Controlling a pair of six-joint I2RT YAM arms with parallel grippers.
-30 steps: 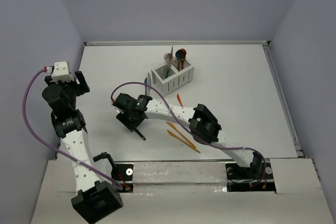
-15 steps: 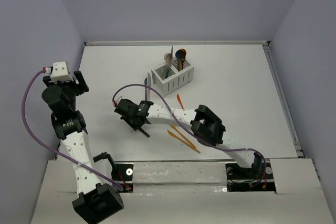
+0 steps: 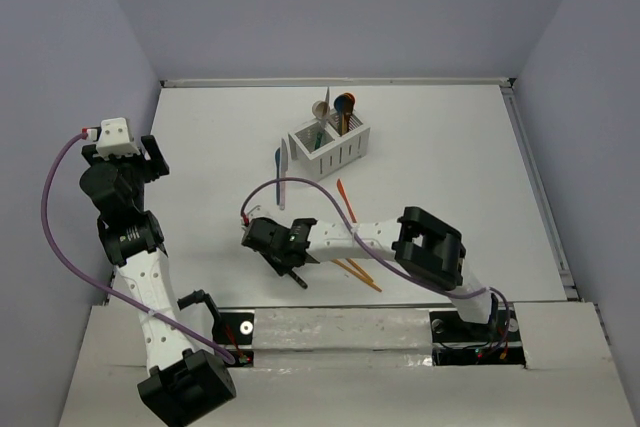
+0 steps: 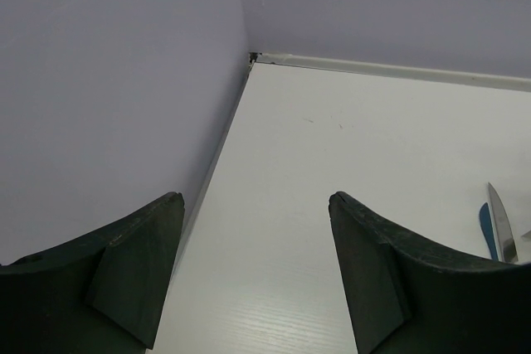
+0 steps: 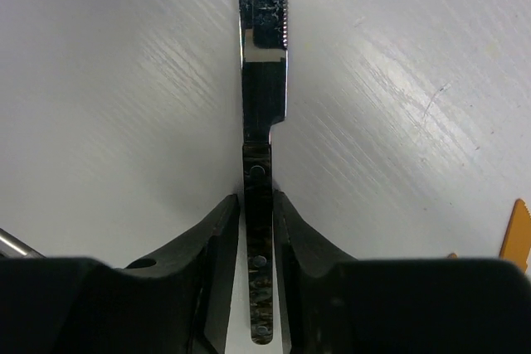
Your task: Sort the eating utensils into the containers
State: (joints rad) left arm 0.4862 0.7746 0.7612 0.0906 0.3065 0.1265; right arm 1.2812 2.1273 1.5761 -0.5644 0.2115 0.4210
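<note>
My right gripper [image 3: 288, 259] is low over the near middle of the table, shut on the handle of a black knife [image 5: 264, 80]. Its serrated blade points away from the wrist camera, and the knife's end [image 3: 299, 282] pokes out toward the table's front edge. The white slotted caddy [image 3: 342, 159] stands at the back centre with several utensils [image 3: 340, 107] upright in it. A grey knife [image 3: 284, 162] and a blue utensil [image 3: 278, 159] lie left of it. Orange utensils [image 3: 352, 269] lie right of the right gripper. My left gripper [image 4: 253, 205] is open and empty at the far left.
Another orange utensil [image 3: 342, 191] lies in front of the caddy. A purple cable [image 3: 300, 183] arcs over the right arm. Grey walls enclose the table; the left wall [image 4: 108, 80] is close beside the left gripper. A raised ledge [image 3: 340, 322] runs along the near edge.
The right gripper moved toward the near edge and to the right, carrying the black knife with it. The left arm stayed put.
</note>
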